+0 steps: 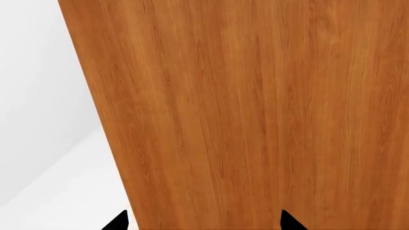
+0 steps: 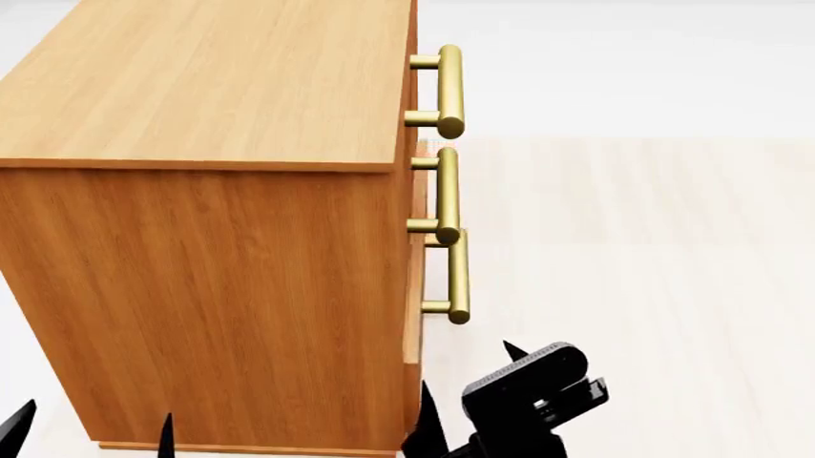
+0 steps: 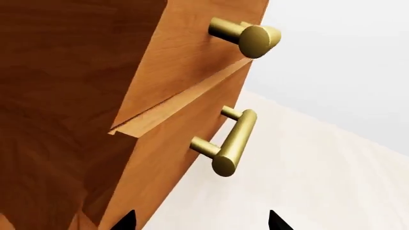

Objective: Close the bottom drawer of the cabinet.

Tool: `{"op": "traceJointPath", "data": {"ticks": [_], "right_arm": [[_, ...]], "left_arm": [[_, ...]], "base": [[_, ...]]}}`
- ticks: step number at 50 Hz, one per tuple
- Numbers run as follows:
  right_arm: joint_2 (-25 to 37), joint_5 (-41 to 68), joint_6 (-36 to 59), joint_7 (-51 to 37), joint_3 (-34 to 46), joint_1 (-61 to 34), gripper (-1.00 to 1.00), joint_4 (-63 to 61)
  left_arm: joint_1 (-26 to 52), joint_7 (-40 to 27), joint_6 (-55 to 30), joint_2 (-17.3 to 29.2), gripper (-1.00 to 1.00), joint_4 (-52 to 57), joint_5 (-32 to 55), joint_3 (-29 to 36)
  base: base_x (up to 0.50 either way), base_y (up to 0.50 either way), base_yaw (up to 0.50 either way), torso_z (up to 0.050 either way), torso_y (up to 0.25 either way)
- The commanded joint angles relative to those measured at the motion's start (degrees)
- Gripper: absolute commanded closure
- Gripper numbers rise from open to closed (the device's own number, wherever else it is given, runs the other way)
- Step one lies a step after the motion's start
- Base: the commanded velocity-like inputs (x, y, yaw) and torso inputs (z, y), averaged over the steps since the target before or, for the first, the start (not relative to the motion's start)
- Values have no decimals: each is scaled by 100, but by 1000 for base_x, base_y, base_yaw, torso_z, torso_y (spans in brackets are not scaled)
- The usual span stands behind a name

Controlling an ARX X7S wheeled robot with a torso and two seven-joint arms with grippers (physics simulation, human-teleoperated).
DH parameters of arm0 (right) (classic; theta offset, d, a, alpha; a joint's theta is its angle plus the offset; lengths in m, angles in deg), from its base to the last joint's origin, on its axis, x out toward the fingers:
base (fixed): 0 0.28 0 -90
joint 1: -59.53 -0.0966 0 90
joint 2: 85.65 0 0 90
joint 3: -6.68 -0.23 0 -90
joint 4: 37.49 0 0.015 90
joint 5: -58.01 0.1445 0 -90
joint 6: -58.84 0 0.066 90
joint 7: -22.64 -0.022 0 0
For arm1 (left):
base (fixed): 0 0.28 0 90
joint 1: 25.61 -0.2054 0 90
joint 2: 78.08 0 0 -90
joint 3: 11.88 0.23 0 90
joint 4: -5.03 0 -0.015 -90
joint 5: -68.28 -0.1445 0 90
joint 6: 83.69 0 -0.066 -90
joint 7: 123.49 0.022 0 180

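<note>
Left fingers (image 2: 90, 429) apart beside the cabinet (image 2: 217, 286) side, only tips in frame. At 3 o'clock of that side, drawer (image 2: 413, 315) still out a little (handle (image 2: 456, 277) proud of the two above). Right fingers (image 2: 465, 405) apart, empty, at 5 o'clock of the handle. Best pressed flat on the front, square, steady. Drawer interior hidden; remaining gap hard to judge.

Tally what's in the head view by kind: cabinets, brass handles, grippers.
Cabinet: 1
Brass bar handles: 3, namely top, middle, bottom drawer's
Grippers: 2, namely left gripper, right gripper
Total: 6
</note>
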Motion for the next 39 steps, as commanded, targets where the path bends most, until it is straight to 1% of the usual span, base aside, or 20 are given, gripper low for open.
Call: {"op": "traceJointPath", "data": {"ticks": [1,13,21,25,26,29,34,36,39], "right_arm": [[-28,-137,261,411,151,23,-100,-471],[85,-194,445,451,248,60,-100,-839],[183,-265,756,445,321,126,-100,-1336],[188,-266,753,451,338,110,-100,-1338],[175,-276,595,449,346,72,-100,-1156],[209,-288,733,391,331,130,-100,-1376],[246,-276,640,170,184,169,-100,-1287],[279,-227,449,123,104,193,-100,-1119],[373,-201,527,73,35,287,-100,-1295]], "left_arm": [[3,155,138,-121,-100,-72,18,-152],[26,132,117,-116,-100,-71,30,-121],[44,117,81,-106,-100,-30,50,-111],[41,109,82,-98,-100,-30,56,-110],[39,107,81,-94,-100,-21,58,-111],[37,102,83,-80,-100,-1,69,-127],[61,108,109,-51,-100,-35,97,-186],[73,99,137,-26,-100,-62,81,-217],[110,101,133,-16,-100,-76,91,-235]], "base": [[0,0,0,0,0],[0,0,0,0,0],[0,0,0,0,0],[0,0,0,0,0],[0,0,0,0,0],[0,0,0,0,0],[0,0,0,0,0],[0,0,0,0,0],[0,0,0,0,0]]}}
